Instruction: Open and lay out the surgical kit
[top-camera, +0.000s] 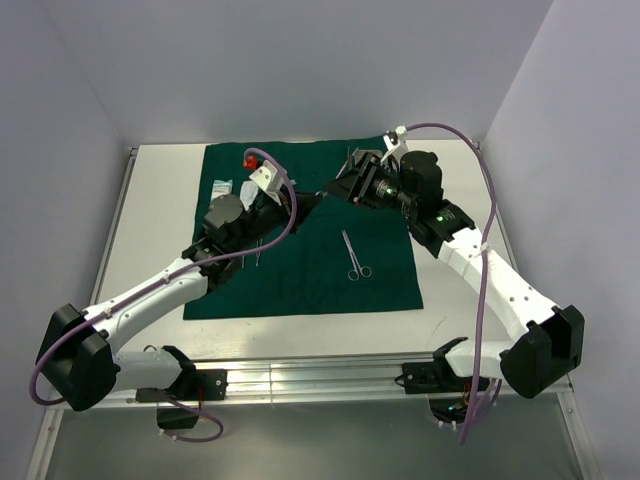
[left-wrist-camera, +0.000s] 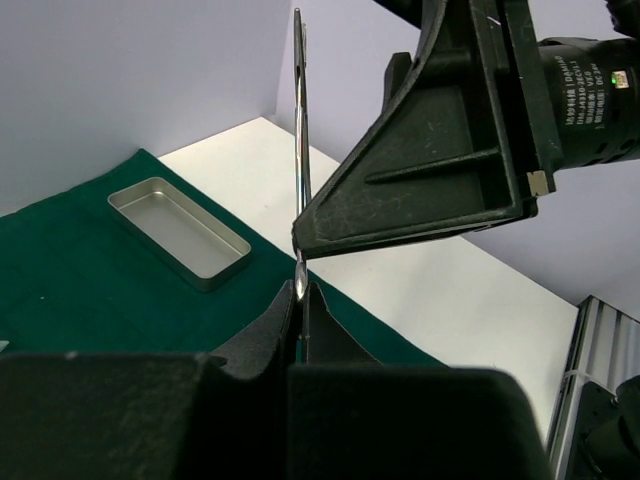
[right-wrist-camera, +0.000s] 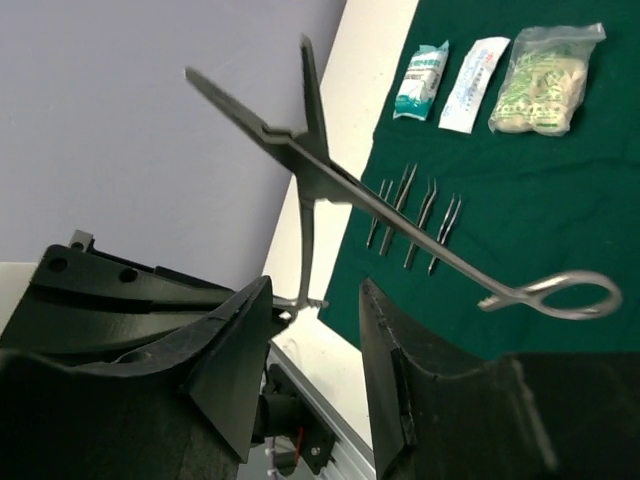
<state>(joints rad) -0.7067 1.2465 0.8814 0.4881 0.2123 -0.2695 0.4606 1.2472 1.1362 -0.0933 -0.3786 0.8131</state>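
Pinching the lower end of a scissors-like clamp (right-wrist-camera: 330, 180), the left gripper (left-wrist-camera: 300, 300) has its fingers closed tight on the steel, and the tool stands upright out of them. The right gripper (right-wrist-camera: 315, 290) has its jaws partly apart, with a gap showing between them. They straddle one handle arm of the same clamp, and one dark finger (left-wrist-camera: 430, 170) sits right against the shaft just above the left gripper's hold. Whether the right fingers actually press on the metal cannot be told.

The clamp hangs in the air above the far middle of the dark green cloth wrap (top-camera: 310, 280). It is spread open, its blades crossed and its other ring handle sticking out free.

The cloth lies unfolded and flat on the table (top-camera: 160, 200). Three pale packets (right-wrist-camera: 475, 70) sit side by side at the cloth's far left corner. Four slim instruments (right-wrist-camera: 410, 215) lie in a row on the cloth just nearer than the packets. The steel tray (left-wrist-camera: 215, 262) rests on the cloth close to one edge. A pair of scissors (top-camera: 353, 255) lies near the cloth's middle.
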